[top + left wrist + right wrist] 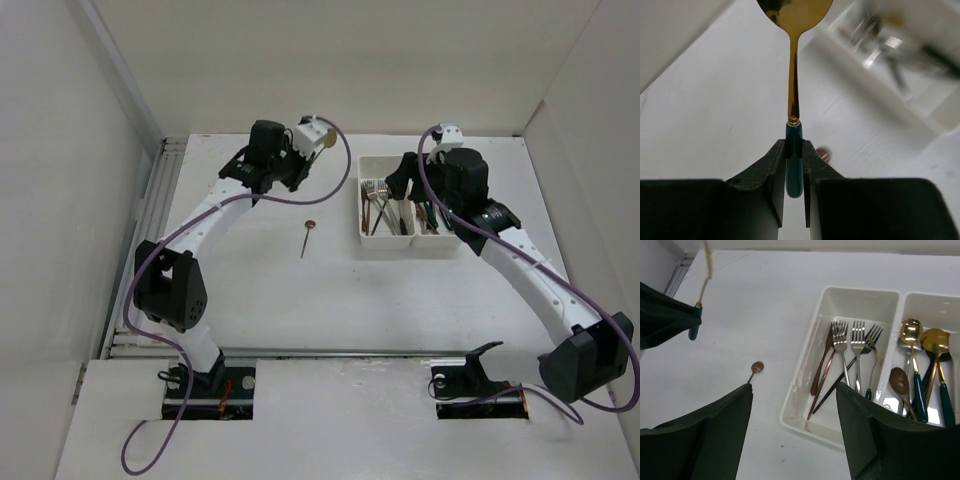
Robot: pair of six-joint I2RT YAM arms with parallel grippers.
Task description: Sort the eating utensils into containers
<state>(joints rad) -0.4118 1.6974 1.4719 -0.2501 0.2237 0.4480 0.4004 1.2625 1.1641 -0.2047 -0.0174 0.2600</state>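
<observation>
Overhead, the left arm (pixel 215 205) reaches toward the far side of the tabletop (pixel 250 300). The left jaws are clenched on the dark green handle of a gold spoon (pixel 794 75), gripping it just below the metal neck. The spoon is held off the tabletop, with its bowl pointing away from the wrist.

To the right sits the tray (pixel 362 245), two white bins side by side. The left bin (pixel 805 365) holds forks (pixel 857 340): silver ones, a copper one and a dark-handled one, tines toward the far end. The right bin (pixel 925 300) holds spoons (pixel 912 335), gold with green handles, plus a small copper one.

The right jaws are released, standing wide and holding nothing. They hover over the tray's left bin.

A copper spoon (pixel 305 238) lies alone on the tabletop, left of the tray and well apart from it.
</observation>
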